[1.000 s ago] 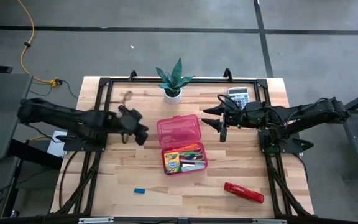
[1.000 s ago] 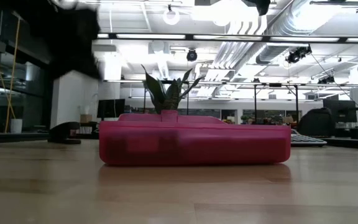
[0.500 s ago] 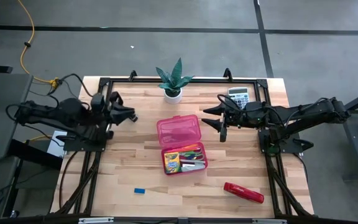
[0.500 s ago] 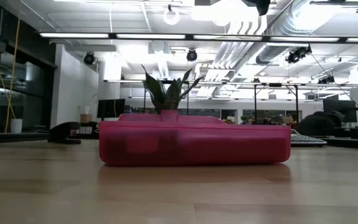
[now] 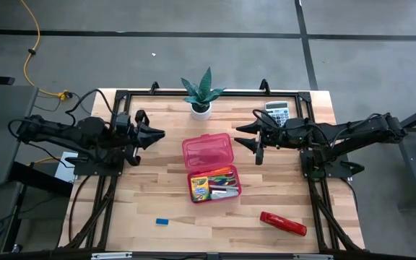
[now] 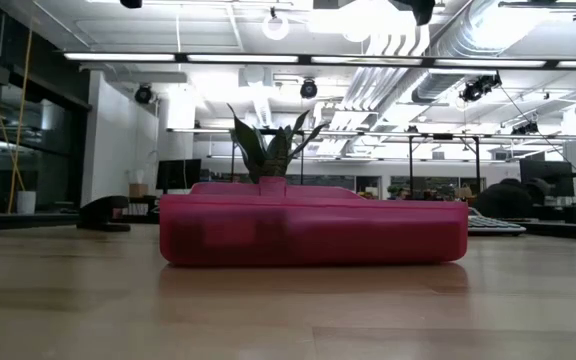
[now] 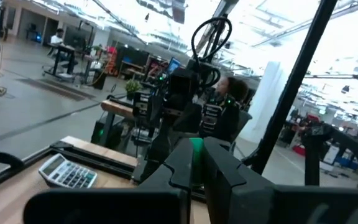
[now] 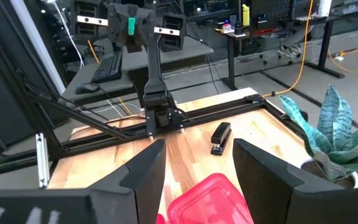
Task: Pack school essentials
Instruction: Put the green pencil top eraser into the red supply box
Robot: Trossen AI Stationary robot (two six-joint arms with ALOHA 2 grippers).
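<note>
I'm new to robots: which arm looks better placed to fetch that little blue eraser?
Probably the left. The blue eraser lies on the left arm's side of the pink case, so the left hand has the clearer path; the right hand sits across the case.

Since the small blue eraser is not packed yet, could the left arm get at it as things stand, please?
Probably yes. The blue eraser lies alone on bare wood on the left arm's side, nothing around it. The left claw is drawn back, its tips together, so it must swing down first.
</note>
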